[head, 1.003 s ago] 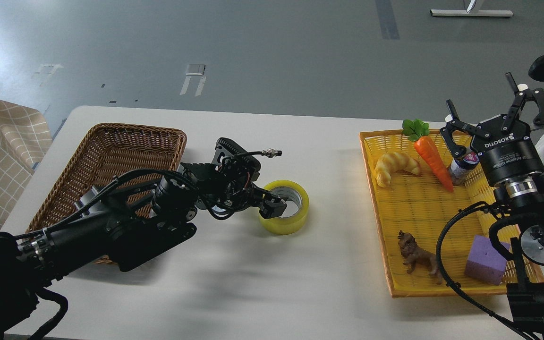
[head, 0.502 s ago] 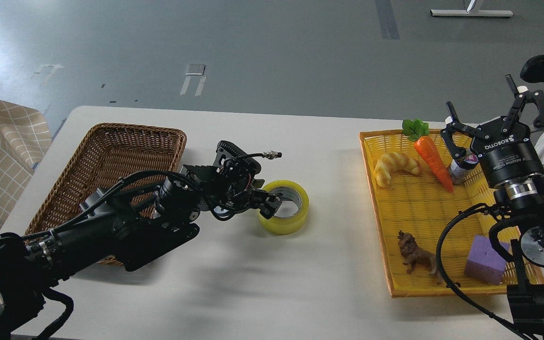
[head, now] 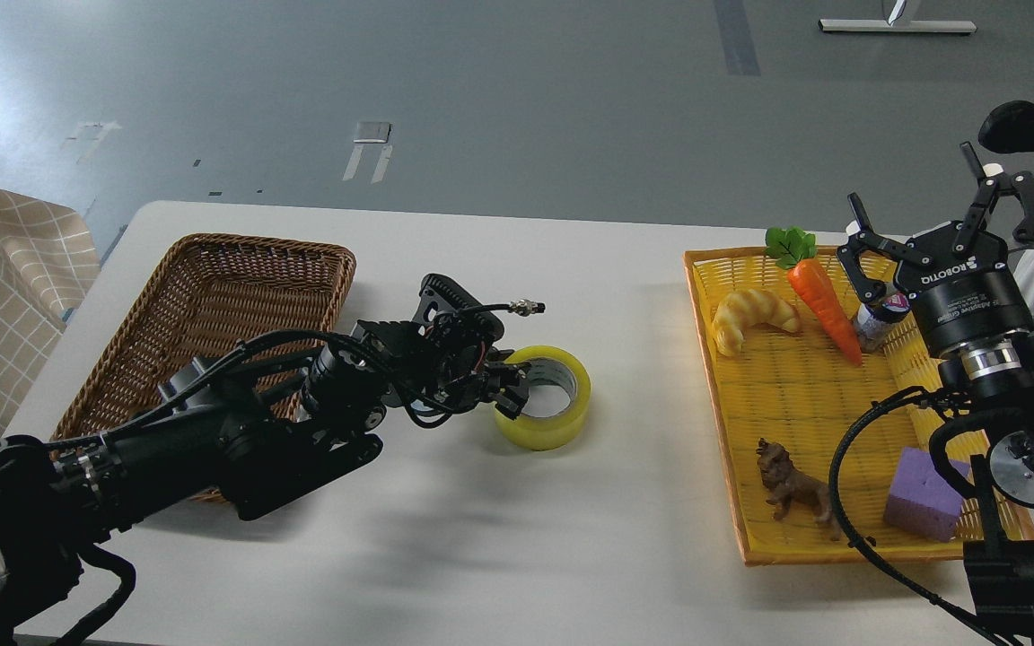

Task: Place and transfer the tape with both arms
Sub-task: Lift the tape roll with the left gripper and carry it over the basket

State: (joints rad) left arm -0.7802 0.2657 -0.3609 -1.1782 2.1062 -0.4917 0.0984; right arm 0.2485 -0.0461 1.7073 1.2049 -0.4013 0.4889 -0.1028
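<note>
The tape [head: 549, 405], a yellow roll with a grey-white core, lies flat on the white table [head: 499, 538] near the middle. My left gripper [head: 510, 388] reaches in from the left and sits at the roll's left rim, its dark fingertips at the wall of the roll. I cannot tell how far the fingers are closed. My right gripper [head: 934, 215] is raised over the far right corner of the yellow tray [head: 804, 386], its fingers spread wide and empty.
A brown wicker basket [head: 212, 296] stands at the left, partly under my left arm. The yellow tray holds a croissant [head: 750, 316], a carrot [head: 818, 296], a small bottle [head: 876, 318], a toy animal [head: 791, 484] and a purple block [head: 923, 493].
My left wrist has shifted slightly down, and its fingertips have drawn from over the core to the roll's left rim. The tape and the right arm have barely moved.
</note>
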